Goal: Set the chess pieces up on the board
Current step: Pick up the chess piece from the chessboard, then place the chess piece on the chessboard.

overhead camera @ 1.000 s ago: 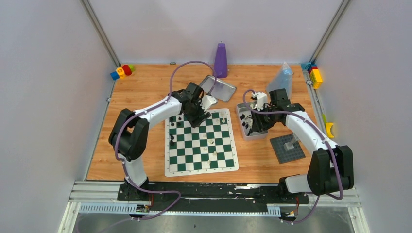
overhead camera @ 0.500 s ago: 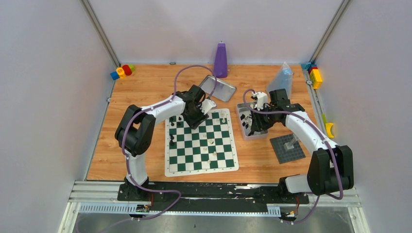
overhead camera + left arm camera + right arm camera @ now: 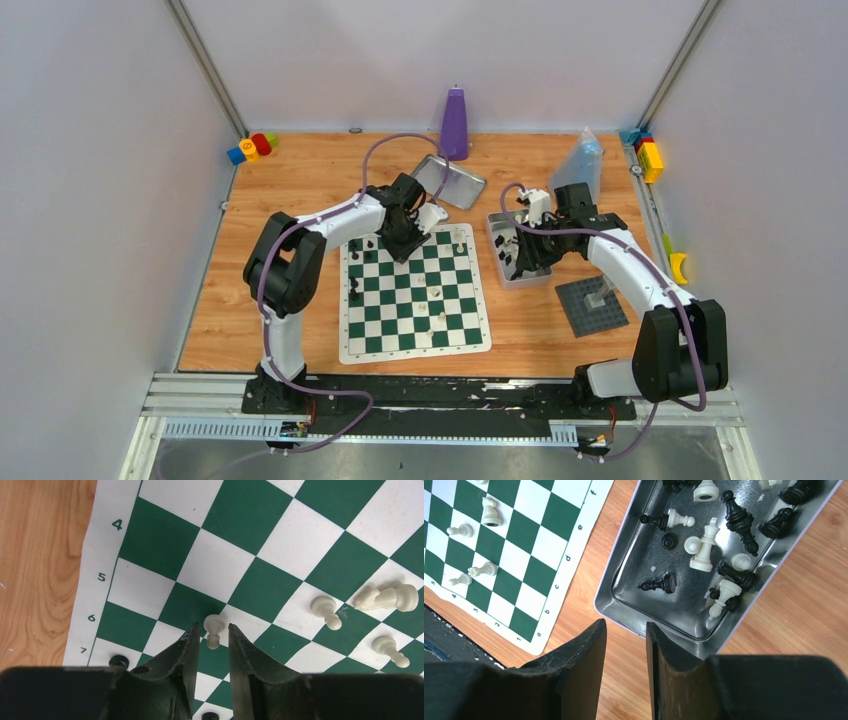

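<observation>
Left gripper (image 3: 211, 630) sits over the board's (image 3: 150, 540) eleven o'clock corner, fingers bracketing a white pawn (image 3: 215, 625). Pinched or not, I can't tell. Next call: lift it cleanly and stand it on its home square. Right gripper (image 3: 626, 627) hovers, fingers parted and empty, above the tray (image 3: 616, 575) of loose pieces (image 3: 704, 545) at two o'clock.

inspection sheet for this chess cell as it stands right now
surface: wooden table, no damage seen
job's things: board flat; black and white chess pieces on it, one tipped; more in metal tray
clutter: purple bottle, spare tray, plastic bag, grey baseplate, toy blocks
hands: left hand astride a white pawn, contact unclear; right hand open, empty, by tray
cables: purple cable arcs above left arm
surroundings: white walls, metal rails, grey floor
</observation>
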{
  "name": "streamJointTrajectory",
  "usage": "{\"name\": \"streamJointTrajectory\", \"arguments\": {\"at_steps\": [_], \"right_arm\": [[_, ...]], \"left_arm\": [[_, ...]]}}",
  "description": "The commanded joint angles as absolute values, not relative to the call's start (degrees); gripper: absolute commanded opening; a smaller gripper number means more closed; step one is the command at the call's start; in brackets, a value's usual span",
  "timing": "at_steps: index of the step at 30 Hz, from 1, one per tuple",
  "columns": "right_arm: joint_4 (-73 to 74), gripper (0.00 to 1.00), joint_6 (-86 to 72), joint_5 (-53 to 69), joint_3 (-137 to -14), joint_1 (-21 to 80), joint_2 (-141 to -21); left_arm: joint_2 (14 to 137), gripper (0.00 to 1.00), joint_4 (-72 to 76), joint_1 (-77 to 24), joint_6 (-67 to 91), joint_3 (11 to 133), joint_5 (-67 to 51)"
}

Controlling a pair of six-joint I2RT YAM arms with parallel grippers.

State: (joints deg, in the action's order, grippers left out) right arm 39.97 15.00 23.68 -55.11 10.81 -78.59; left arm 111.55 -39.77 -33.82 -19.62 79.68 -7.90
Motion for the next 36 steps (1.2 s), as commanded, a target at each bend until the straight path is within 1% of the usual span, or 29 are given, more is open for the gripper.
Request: {"name": "streamJointTrajectory", "arguments": {"at_steps": [1,9,15,28,31,36], "right_arm": [[37.97,0.36,14.24,24.61,-54.76,11.08,-77.39],[37.37,0.35,13.93,24.22,-54.72,11.10,-76.97],[35.62,0.35,13.10,23.73,-54.03,11.08,-76.26],[34.50,0.35,13.10,21.58,-52.78,10.76,-73.22],[34.45,0.35,13.18,21.45,-52.58,10.56,-72.83],[34.37,0.35,13.28,21.28,-52.25,10.32,-72.36]], "left_arm": [[112.27,0.35,-41.14,-33.80,-18.89,82.27,-9.32],[111.56,0.20,-42.66,-33.89,-19.64,84.40,-11.68],[113.73,0.16,-46.64,-33.87,-21.33,91.79,-13.34],[130.34,0.16,-57.71,-36.03,-18.38,117.36,-15.98],[132.71,0.16,-58.97,-36.64,-17.98,120.80,-16.21],[134.81,0.17,-59.96,-37.48,-17.89,122.67,-16.26]]}}
